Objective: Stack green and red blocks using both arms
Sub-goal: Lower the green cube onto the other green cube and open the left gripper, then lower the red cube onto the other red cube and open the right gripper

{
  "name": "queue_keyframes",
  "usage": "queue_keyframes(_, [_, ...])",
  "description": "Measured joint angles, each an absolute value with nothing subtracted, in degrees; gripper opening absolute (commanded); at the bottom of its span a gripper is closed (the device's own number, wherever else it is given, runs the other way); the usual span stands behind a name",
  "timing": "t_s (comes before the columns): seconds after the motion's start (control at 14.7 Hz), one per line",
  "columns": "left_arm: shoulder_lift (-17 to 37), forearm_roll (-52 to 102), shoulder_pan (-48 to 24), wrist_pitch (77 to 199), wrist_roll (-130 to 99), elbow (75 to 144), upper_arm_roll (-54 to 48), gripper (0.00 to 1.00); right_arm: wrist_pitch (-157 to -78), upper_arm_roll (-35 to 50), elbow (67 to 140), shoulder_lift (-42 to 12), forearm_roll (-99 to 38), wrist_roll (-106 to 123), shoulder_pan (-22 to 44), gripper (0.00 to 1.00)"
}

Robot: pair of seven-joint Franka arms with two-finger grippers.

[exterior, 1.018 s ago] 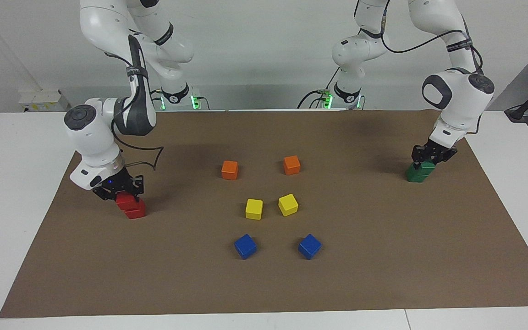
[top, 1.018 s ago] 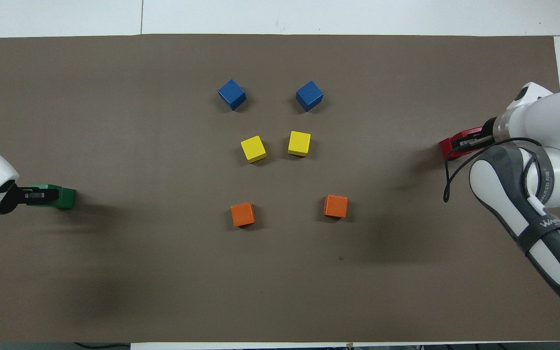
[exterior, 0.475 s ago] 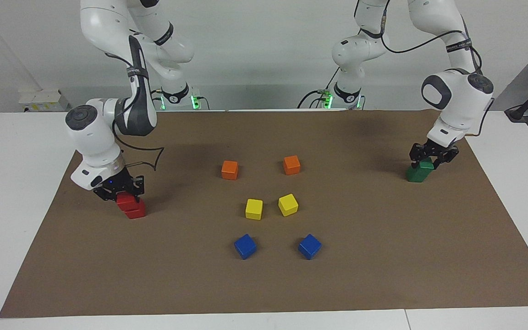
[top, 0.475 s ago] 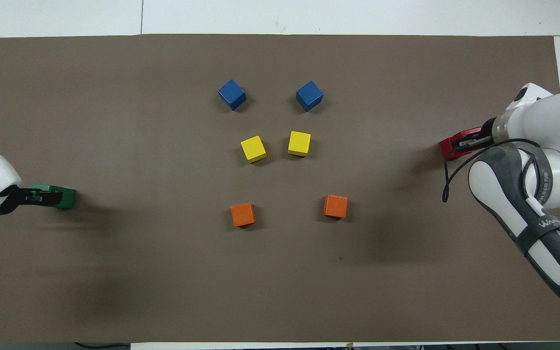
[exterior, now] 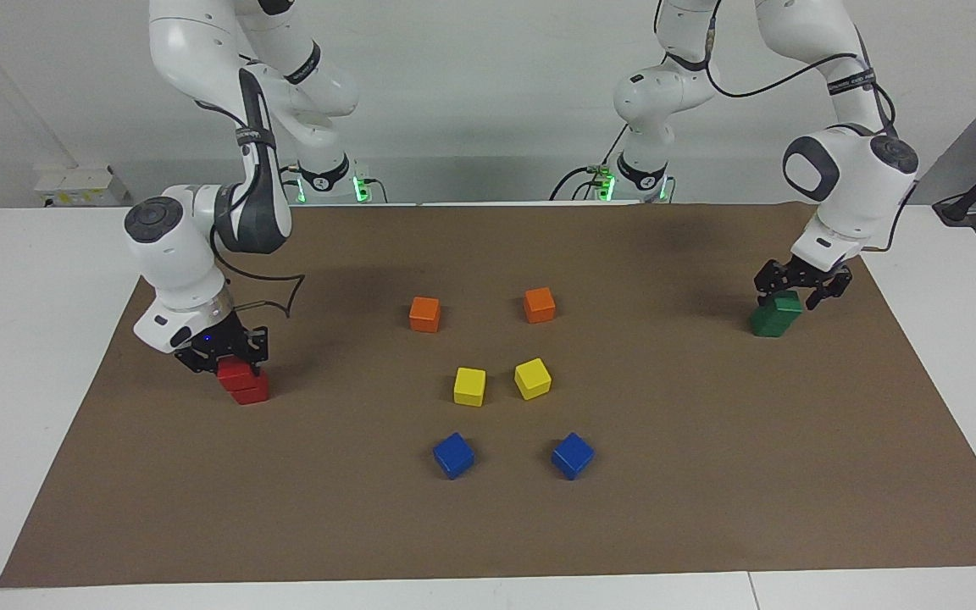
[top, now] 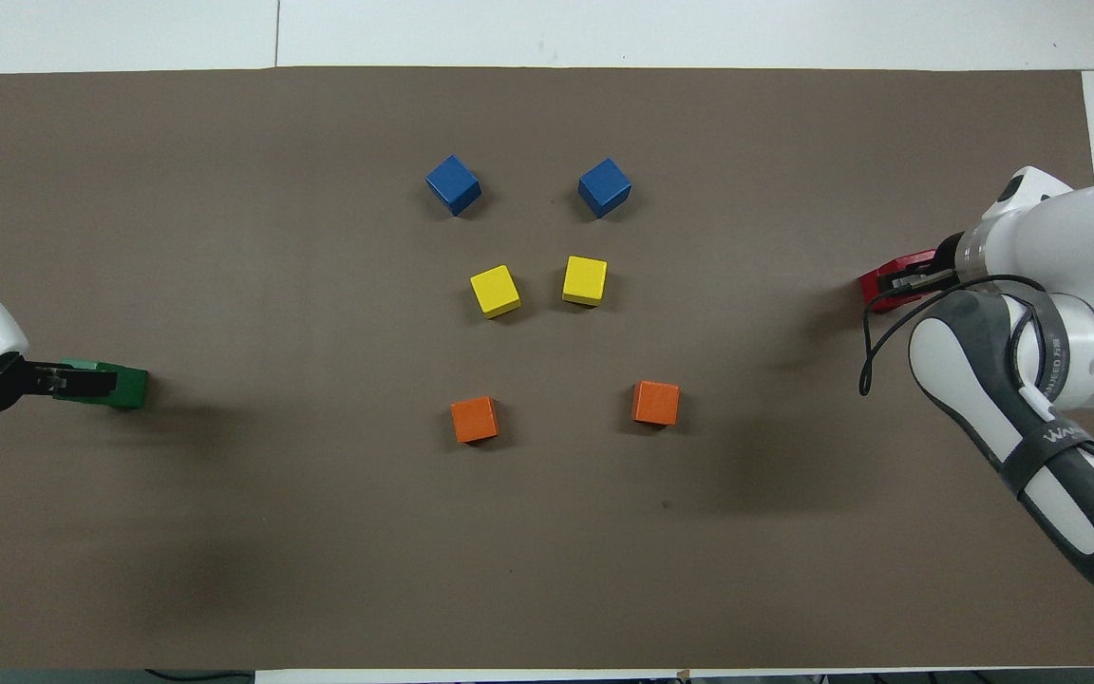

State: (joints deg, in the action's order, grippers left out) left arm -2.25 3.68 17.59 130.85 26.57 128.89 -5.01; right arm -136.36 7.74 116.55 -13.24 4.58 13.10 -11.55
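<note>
Both arms are glossy white with dark grey round joint caps, black cables looped alongside, grey lettered forearm bands, small black jaws and green-lit bases

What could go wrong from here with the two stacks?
1. The right gripper is shut on the upper red block, which sits skewed on the lower red block; releasing may leave it overhanging or tip it.
2. The left gripper is open just above the green stack; a sideways drift while lifting could clip it.
</note>
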Motion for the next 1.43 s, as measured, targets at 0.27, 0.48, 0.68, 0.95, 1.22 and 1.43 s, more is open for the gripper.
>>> queue_keyframes(0.27, [-2.3,3.68,17.59,123.26,26.74,120.26,-5.36,1.0,-136.5,7.74,116.58,-13.5,4.58,13.1,-11.55,0.0])
queue_keyframes(0.48, [-2.59,3.69,17.58,120.74,26.74,117.14,-5.42,1.0,-136.5,7.74,116.58,-13.49,4.58,13.1,-11.55,0.0])
queue_keyframes(0.68, [-2.85,3.82,17.56,115.9,24.85,112.53,-5.85,1.0,-136.5,7.74,116.6,-13.49,4.54,13.05,-11.55,0.03])
queue_keyframes(0.95, [-2.86,3.83,14.82,110.47,13.5,107.15,-6.55,1.0,-136.5,7.74,116.61,-13.49,4.52,12.96,-11.55,0.68])
queue_keyframes(1.22, [-2.85,3.82,12.14,109.28,9.4,106.65,-6.71,1.0,-136.52,7.73,116.62,-13.49,4.5,12.93,-11.55,0.92])
queue_keyframes(1.43, [-2.85,3.65,11.3,109.18,7.87,106.64,-6.73,1.0,-136.52,7.73,116.67,-13.49,4.49,12.93,-11.55,0.96])
